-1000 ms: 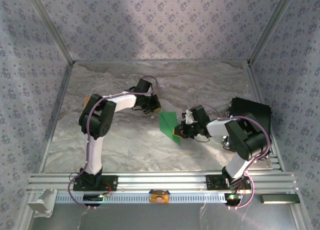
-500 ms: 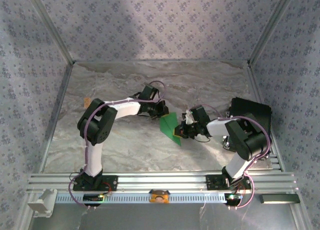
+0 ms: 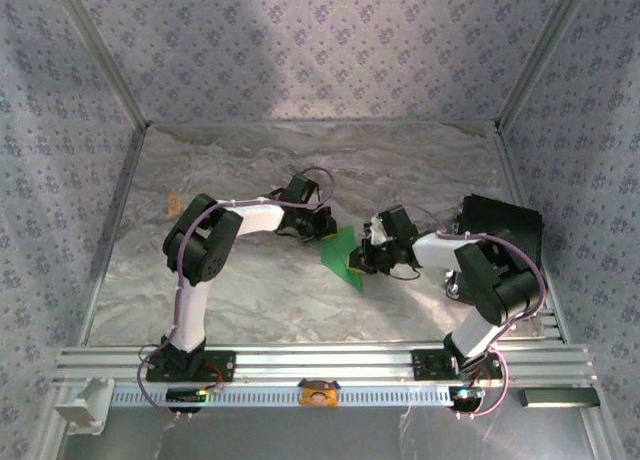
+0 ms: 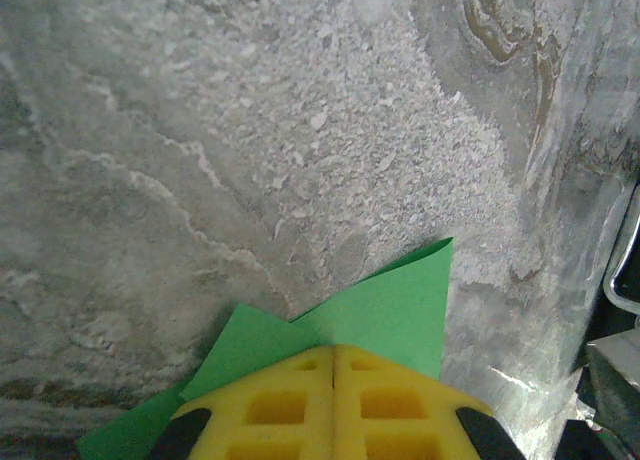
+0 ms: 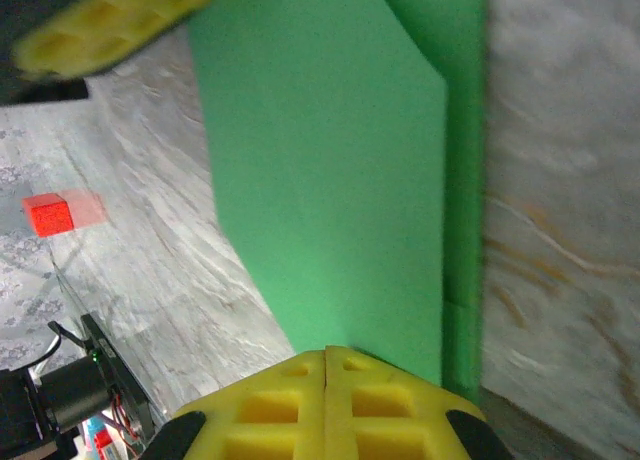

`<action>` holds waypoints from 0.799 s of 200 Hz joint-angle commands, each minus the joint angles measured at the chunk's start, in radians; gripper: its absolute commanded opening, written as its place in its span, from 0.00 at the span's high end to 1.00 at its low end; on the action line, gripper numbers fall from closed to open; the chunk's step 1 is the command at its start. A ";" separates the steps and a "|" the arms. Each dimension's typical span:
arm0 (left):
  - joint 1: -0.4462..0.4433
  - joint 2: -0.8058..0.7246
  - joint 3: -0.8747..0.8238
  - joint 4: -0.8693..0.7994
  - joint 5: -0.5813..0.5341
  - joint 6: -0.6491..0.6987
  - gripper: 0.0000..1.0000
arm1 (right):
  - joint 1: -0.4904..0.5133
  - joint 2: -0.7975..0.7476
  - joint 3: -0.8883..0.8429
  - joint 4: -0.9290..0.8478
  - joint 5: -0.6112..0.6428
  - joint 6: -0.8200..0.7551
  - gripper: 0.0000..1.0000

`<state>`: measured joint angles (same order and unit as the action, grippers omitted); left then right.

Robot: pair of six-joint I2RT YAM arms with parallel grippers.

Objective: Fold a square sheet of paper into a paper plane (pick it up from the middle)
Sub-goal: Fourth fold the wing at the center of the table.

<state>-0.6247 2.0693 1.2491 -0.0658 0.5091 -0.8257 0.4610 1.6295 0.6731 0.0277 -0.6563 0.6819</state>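
The bright green sheet of paper point(image 3: 342, 252) lies on the marbled table between the two arms, partly folded, with flaps overlapping. My left gripper point(image 3: 325, 228) is at its upper left edge. In the left wrist view its yellow fingers are shut, the tips point(image 4: 333, 348) over the green paper point(image 4: 390, 310), one corner of which lifts off the table. My right gripper point(image 3: 366, 258) is at the paper's right edge. Its fingers are also shut, the tips point(image 5: 326, 351) pinching the edge of the paper point(image 5: 330, 180). The right gripper pinches the sheet between its pads.
A small red block point(image 5: 48, 213) sits on the table far to the left point(image 3: 172, 202). A black box point(image 3: 500, 228) stands behind the right arm. Patterned walls enclose the table on three sides.
My left gripper has swung right and toward the paper, from beyond its upper corner to its upper left edge. The right gripper has stayed at the paper's right edge.
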 commanded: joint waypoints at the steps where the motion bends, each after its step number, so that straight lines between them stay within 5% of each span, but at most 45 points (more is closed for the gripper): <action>1: -0.001 0.032 -0.012 -0.086 -0.050 0.034 0.99 | 0.014 0.031 0.077 -0.063 0.028 -0.029 1.00; 53: 0.000 0.031 -0.011 -0.101 -0.056 0.038 1.00 | 0.044 0.147 0.132 -0.070 0.058 -0.026 0.97; 160: 0.024 0.023 -0.044 -0.092 -0.050 0.029 1.00 | 0.004 -0.073 -0.117 -0.025 0.012 -0.020 0.93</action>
<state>-0.6151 2.0689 1.2442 -0.0669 0.5247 -0.8116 0.4774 1.6073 0.6151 0.0196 -0.6247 0.6609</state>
